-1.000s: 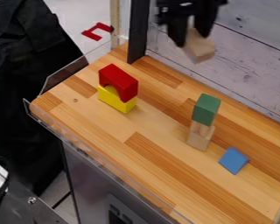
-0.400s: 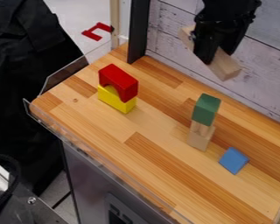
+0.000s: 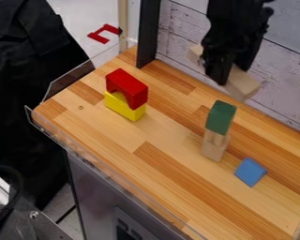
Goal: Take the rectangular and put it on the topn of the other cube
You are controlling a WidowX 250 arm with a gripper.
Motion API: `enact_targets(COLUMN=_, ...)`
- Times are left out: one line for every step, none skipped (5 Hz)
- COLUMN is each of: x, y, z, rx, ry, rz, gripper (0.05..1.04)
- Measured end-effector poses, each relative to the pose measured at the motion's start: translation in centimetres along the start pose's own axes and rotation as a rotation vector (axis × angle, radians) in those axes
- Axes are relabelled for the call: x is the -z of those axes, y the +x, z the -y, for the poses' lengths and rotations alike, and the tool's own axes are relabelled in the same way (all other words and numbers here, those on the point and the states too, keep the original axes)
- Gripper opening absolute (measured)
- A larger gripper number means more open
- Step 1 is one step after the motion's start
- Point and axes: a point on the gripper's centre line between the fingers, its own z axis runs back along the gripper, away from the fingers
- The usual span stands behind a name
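The gripper (image 3: 233, 75) was closed on the plank (image 3: 243, 86), a pale wooden piece, which it held slanted in the air, just above the green block (image 3: 221, 117) in the view. The fingers hid the plank's middle, so only its two ends showed, and the arm ran out of view at the top

The green block sat on a stack: under it was a narrow wooden piece, partly hidden and hard to make out, and at the bottom a pale block (image 3: 213, 149). Below and to the right of the green block lay the blue block (image 3: 250, 172). Well to its left, the red arch (image 3: 127, 87) rested on the yellow block (image 3: 120, 107), covering part of it. The counter (image 3: 171, 173) around the green block was cut off at the lower right
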Motion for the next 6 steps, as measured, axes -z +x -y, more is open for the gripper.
enact_targets(x=0.5, y=-0.6, z=-0.3, rx=-0.004, ry=-0.005, rz=-0.021, gripper=0.545)
enact_targets(x=0.3, y=-1.3, z=-0.2, rx=0.009, ry=-0.008, rz=-0.032, gripper=0.545)
enact_targets(x=0.2, y=-1.7, z=0.3, rx=0.016, ry=-0.010, rz=-0.049, gripper=0.546)
enact_targets(x=0.4, y=-1.8, z=0.4, rx=0.021, ry=-0.008, rz=-0.057, gripper=0.545)
enact_targets(x=0.5, y=-1.8, z=0.4, rx=0.016, ry=-0.013, rz=-0.063, gripper=0.545)
enact_targets(x=0.9, y=-1.5, z=0.1, rx=0.007, ry=-0.006, rz=-0.067, gripper=0.545)
